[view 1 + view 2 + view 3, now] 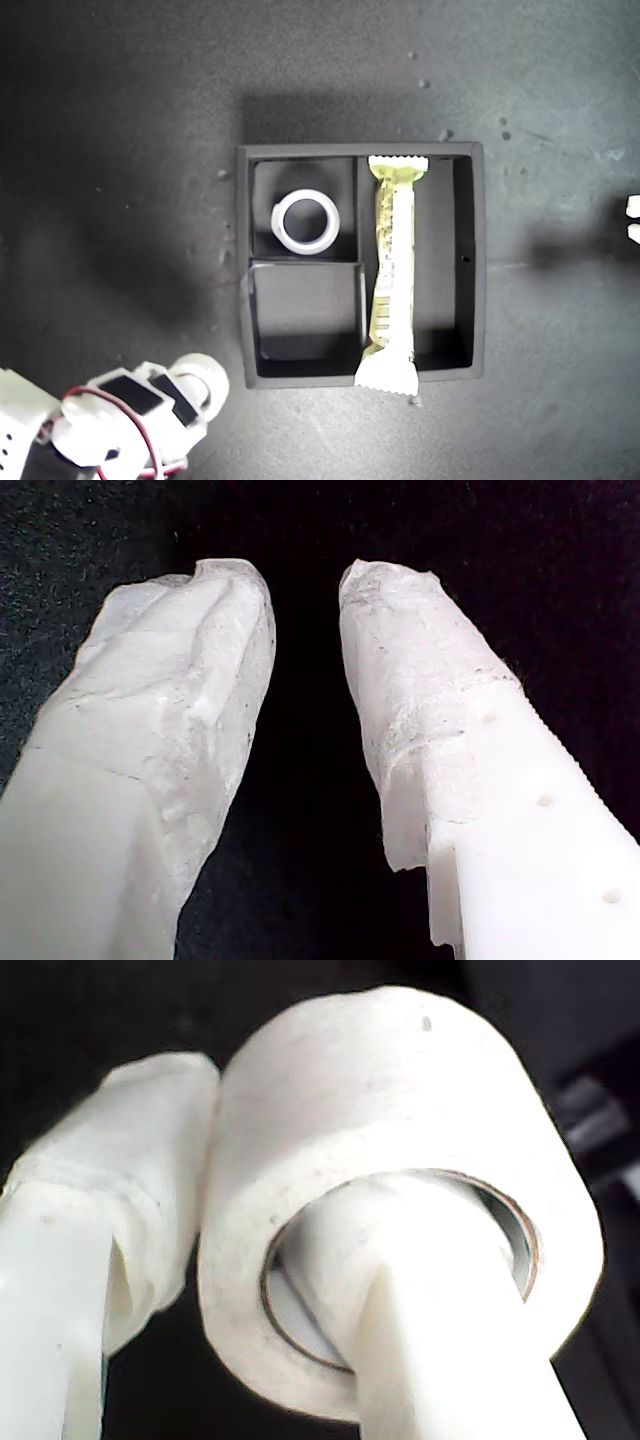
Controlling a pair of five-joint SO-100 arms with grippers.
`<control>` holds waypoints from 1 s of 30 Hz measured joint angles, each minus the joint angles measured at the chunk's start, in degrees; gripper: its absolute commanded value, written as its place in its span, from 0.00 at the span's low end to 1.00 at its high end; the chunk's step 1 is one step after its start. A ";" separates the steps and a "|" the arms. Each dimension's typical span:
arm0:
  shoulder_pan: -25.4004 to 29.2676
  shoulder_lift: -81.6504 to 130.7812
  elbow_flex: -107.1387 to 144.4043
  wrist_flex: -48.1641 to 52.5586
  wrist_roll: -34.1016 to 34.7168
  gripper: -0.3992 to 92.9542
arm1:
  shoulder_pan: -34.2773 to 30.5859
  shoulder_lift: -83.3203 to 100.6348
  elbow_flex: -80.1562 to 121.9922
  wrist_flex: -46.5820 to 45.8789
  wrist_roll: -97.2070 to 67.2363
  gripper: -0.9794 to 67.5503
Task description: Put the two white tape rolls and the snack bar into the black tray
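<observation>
Clamped through its hole, tape roll [400, 1210] hangs in my second gripper [300, 1260]; my first gripper [305, 585] gapes empty.

The white arm with red wires [110, 420] is cut off at the exterior view's lower left corner, and my second hand's tape roll is visible there. A small white object [633, 220] at the exterior view's right edge is cropped beyond recognition.

The square matte black tray [472, 262] sits at the centre of the exterior view. Its 11 o'clock compartment holds the flat white tape ring [306, 221]. The long pale wrapped snack bar [393, 275] lies along the 12-to-6 line in the long compartment, its 6 o'clock end overhanging the wall.
</observation>
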 measured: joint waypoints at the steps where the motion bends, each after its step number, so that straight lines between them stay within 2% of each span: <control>1: -1.14 -2.90 -5.54 3.25 1.85 0.00 | 0.00 0.00 0.00 0.00 0.00 0.08; 5: -5.80 -18.28 -30.94 13.27 8.35 0.00 | -0.09 0.00 0.00 0.09 0.00 0.08; 10: -10.37 -31.55 -47.55 14.85 11.16 0.00 | -0.35 0.00 0.00 0.09 0.00 0.08; 16: -9.93 -35.95 -50.10 14.94 10.99 0.00 | -0.35 0.00 0.00 0.09 0.00 0.08; 23: -9.93 -35.95 -49.66 14.94 9.05 0.14 | -0.35 0.00 0.00 0.09 0.00 0.08; 30: -7.12 -35.95 -49.04 14.94 6.77 0.16 | -0.35 0.00 0.00 0.09 0.00 0.08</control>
